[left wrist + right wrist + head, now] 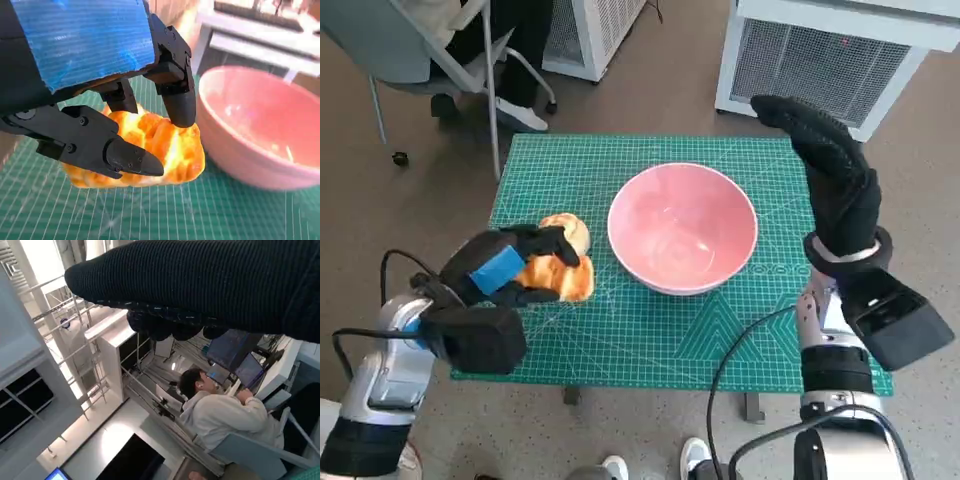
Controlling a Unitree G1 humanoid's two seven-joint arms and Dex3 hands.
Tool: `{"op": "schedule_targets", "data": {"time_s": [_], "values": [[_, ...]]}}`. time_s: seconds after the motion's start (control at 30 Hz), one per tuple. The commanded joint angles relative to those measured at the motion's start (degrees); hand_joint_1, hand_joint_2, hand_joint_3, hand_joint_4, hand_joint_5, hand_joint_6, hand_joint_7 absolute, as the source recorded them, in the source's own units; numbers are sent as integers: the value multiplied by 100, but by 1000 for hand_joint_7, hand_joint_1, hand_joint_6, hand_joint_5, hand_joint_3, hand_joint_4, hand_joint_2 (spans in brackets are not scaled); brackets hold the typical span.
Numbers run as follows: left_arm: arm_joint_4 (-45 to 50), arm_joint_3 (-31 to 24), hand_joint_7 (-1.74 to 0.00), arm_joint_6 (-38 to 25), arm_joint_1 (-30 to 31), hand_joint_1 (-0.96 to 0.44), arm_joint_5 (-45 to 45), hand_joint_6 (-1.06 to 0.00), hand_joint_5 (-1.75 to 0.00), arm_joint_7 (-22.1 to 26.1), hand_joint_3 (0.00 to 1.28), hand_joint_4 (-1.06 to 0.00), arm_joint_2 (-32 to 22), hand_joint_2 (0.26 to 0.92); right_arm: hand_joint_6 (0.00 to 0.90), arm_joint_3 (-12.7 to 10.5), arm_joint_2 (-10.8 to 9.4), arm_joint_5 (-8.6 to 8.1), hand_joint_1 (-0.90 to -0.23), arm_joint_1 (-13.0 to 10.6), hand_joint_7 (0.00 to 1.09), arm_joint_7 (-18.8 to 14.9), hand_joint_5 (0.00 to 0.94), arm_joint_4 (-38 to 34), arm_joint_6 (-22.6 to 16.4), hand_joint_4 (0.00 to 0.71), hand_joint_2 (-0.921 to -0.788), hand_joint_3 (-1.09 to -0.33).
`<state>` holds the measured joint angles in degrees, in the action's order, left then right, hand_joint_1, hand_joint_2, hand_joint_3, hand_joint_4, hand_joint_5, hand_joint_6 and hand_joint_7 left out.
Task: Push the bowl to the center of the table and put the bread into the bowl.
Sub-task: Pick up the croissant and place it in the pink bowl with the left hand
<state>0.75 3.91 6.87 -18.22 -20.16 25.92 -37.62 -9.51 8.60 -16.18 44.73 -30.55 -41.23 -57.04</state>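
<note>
At the left of the green cutting mat we see the left hand, black with blue tape, its fingers closed around a golden bread that is held just above the mat's left part. Just right of the bread, near the mat's middle, stands the pink bowl, upright. Farther right, the gloved right hand is raised above the mat's right edge, fingers extended and holding nothing. Beyond it, the right wrist view shows a seated person.
</note>
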Motion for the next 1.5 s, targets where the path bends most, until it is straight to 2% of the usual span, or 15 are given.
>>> {"op": "schedule_targets", "data": {"time_s": [0.03,0.43,0.77,1.07,1.3,1.33,1.4,1.43,1.47,1.5], "values": [[270,-131,-1224,-39,-395,1,40,-565,-1141,-127,84,-713,45,920,303,-8,20,-77,-536,-111,81,-13,0,-28,81,274,-921,-747],[162,146,-1184,-38,-1616,1,-193,-626,-1046,-595,33,-779,627,918,301,-1,23,-86,-533,-117,84,-7,1,-28,84,275,-921,-749],[-779,782,-1191,93,-2686,1,-449,-643,-1023,-824,25,-778,1370,918,299,15,25,10,-539,-168,87,67,2,21,45,278,-921,-749],[-1933,1261,-1174,327,-3349,1,-689,-630,-1041,-911,24,-786,1811,920,297,10,68,-67,-548,-258,90,63,1,161,102,277,-921,-749],[-2819,1491,-1257,393,-3710,0,-768,-563,-1087,-896,77,-729,2089,921,294,-16,98,-14,-546,-322,93,139,0,256,123,276,-921,-750],[-2970,1539,-1295,406,-3760,-1,-778,-520,-1132,-849,113,-691,2113,921,294,-20,103,11,-546,-337,93,167,0,284,123,276,-921,-751],[-3239,1618,-1424,462,-3852,-2,-771,-406,-1271,-734,226,-547,2136,921,293,-24,114,59,-544,-359,94,219,0,324,118,275,-921,-753],[-3361,1651,-1303,499,-3895,-59,-760,-356,-1138,-679,214,-482,2139,911,293,-25,118,83,-543,-366,95,244,0,338,115,275,-921,-753],[-3524,1687,-1035,542,-3957,-145,-716,-334,-843,-540,171,-441,2139,912,292,-26,125,94,-542,-378,95,261,0,358,113,275,-921,-753],[-3646,1710,-914,580,-4004,-196,-682,-319,-695,-445,154,-413,2138,914,292,-26,127,105,-542,-385,96,277,0,372,111,275,-921,-754]]}}
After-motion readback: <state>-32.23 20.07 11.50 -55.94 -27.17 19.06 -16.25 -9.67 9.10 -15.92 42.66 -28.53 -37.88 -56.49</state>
